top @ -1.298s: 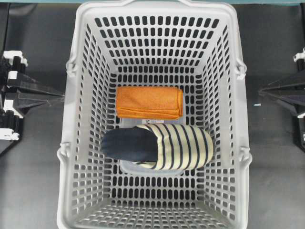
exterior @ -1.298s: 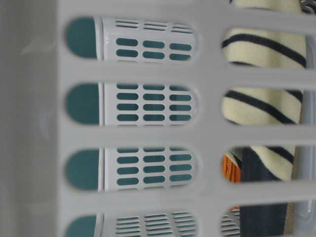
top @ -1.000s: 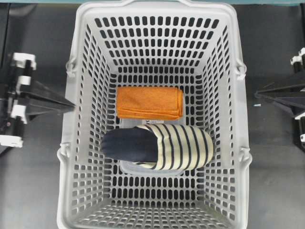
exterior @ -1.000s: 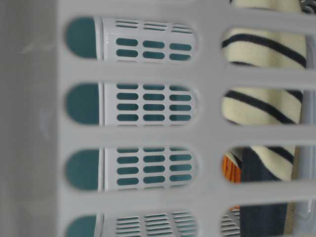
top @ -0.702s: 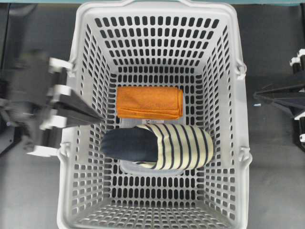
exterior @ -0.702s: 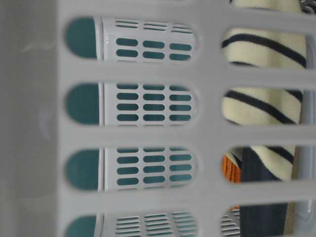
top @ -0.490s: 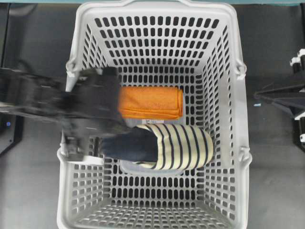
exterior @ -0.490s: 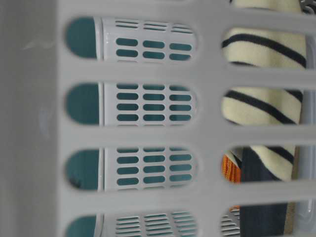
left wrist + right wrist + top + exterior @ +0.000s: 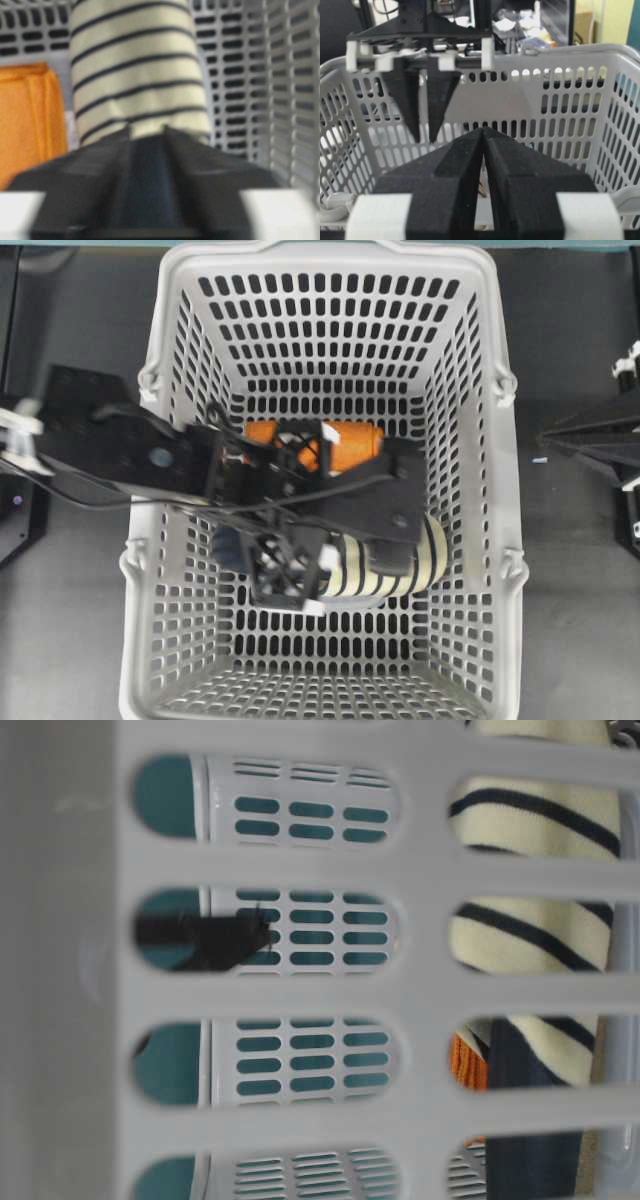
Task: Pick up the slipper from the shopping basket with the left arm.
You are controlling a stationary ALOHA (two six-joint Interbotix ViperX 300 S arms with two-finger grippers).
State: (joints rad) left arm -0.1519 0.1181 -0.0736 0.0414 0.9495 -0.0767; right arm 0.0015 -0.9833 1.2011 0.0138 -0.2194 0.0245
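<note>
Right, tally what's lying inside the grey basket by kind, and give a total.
Cream, navy-striped soft slipper: 1
Folded orange cloth: 1
Clear plastic container: 1
Total: 3, all lying in the light grey slotted plastic shopping basket

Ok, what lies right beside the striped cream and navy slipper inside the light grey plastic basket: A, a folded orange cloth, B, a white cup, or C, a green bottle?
A: the left wrist view shows a folded orange cloth next to the striped slipper on the basket floor.
</note>
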